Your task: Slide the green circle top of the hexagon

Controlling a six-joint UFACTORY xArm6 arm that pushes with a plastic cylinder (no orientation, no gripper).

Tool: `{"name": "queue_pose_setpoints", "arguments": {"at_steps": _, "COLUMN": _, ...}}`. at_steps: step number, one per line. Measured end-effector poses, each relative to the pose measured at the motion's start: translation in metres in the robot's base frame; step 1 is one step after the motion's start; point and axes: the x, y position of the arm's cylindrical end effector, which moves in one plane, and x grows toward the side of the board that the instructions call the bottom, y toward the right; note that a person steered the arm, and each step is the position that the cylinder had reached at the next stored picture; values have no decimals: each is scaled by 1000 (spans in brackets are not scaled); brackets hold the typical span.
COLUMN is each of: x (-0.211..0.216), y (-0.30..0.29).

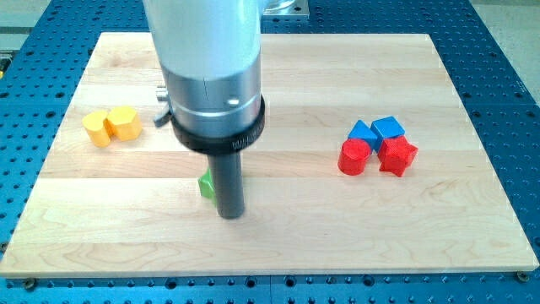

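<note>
My tip (230, 214) stands on the wooden board (278, 245) left of centre, at the end of a dark rod under the big grey arm. A green block (205, 183) shows just left of the rod, touching or nearly touching it; most of it is hidden, so I cannot make out its shape. A yellow hexagon (124, 122) sits at the view's left, with a yellow heart-like block (99, 128) touching its left side. The tip is well to the right of and below the hexagon.
At the view's right lies a cluster: a blue triangle (363, 132), a blue cube (388, 128), a red cylinder (354, 157) and a red star (397, 155). The board lies on a blue perforated table (498, 76). The arm hides the board's upper left-centre.
</note>
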Motion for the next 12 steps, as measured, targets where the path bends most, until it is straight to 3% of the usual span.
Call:
{"name": "queue_pose_setpoints", "arguments": {"at_steps": 2, "x": -71, "y": -5}}
{"name": "queue_pose_setpoints", "arguments": {"at_steps": 3, "x": -85, "y": -56}}
{"name": "queue_pose_setpoints", "arguments": {"at_steps": 4, "x": -85, "y": -48}}
{"name": "queue_pose_setpoints", "arguments": {"at_steps": 6, "x": -138, "y": -10}}
{"name": "queue_pose_setpoints", "arguments": {"at_steps": 8, "x": -180, "y": -10}}
{"name": "queue_pose_setpoints", "arguments": {"at_steps": 9, "x": -180, "y": -82}}
{"name": "queue_pose_setpoints", "arguments": {"at_steps": 10, "x": -194, "y": -106}}
{"name": "queue_pose_setpoints", "arguments": {"at_steps": 11, "x": -238, "y": -96}}
{"name": "queue_pose_setpoints", "arguments": {"at_steps": 12, "x": -234, "y": -141}}
